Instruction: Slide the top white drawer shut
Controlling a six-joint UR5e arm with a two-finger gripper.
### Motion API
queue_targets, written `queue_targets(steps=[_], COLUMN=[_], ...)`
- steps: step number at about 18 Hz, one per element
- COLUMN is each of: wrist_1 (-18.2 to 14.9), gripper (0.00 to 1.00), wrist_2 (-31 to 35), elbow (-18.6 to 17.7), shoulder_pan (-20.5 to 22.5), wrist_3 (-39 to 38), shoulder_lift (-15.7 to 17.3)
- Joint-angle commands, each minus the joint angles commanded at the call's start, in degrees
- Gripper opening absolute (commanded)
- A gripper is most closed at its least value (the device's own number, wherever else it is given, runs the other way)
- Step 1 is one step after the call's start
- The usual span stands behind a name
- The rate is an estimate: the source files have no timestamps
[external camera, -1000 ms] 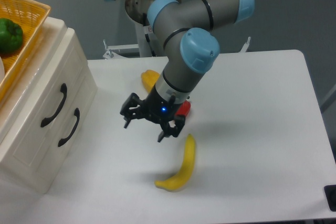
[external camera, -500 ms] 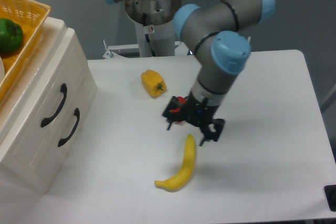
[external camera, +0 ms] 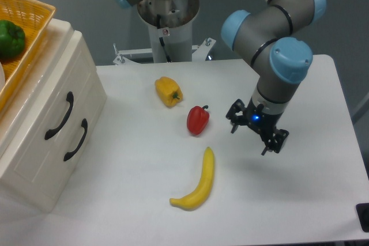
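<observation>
Two black curved handles marked the cabinet (external camera: pixel 43 142) at the left edge of the frame; the upper one belonged to the top white drawer (external camera: pixel 55 105), whose front sat flush with the lower drawer front (external camera: pixel 72 148), so it looked pushed in. An orange woven basket (external camera: pixel 23 38) rested on the cabinet top in the upper left corner, holding a green pepper (external camera: pixel 10 38). No brand or legible writing showed anywhere; a small sticker on the arm's base column (external camera: pixel 167 27) was too small to read.

On the white table (external camera: pixel 144 165), a yellow bell pepper (external camera: pixel 168 91) lay near the middle, a red bell pepper (external camera: pixel 198 120) lay below and right of it, and a banana (external camera: pixel 199 182) curved lower still, each apart from the others. The gripper (external camera: pixel 256 132) hung right of centre, above the table, with its two black fingers spread apart and nothing between them, a blue light glowing on its body. It was well apart from the cabinet, with the red pepper the nearest thing on its left. Bare tabletop ran between the cabinet front and the produce, and the table's right edge lay near the right of the frame, beyond the gripper. A dark object (external camera: pixel 363 216) clipped the lower right corner.
</observation>
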Motion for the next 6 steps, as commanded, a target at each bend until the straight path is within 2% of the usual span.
queue_targets(steps=[4, 6], wrist_1=[-0.1, -0.1], gripper=[1.0, 1.0], wrist_2=[5.5, 5.7], elbow=[0.8, 0.8], shoulder_pan=[0.5, 0.6], wrist_3=[5.2, 5.8], shoulder_lift=[-0.5, -1.0])
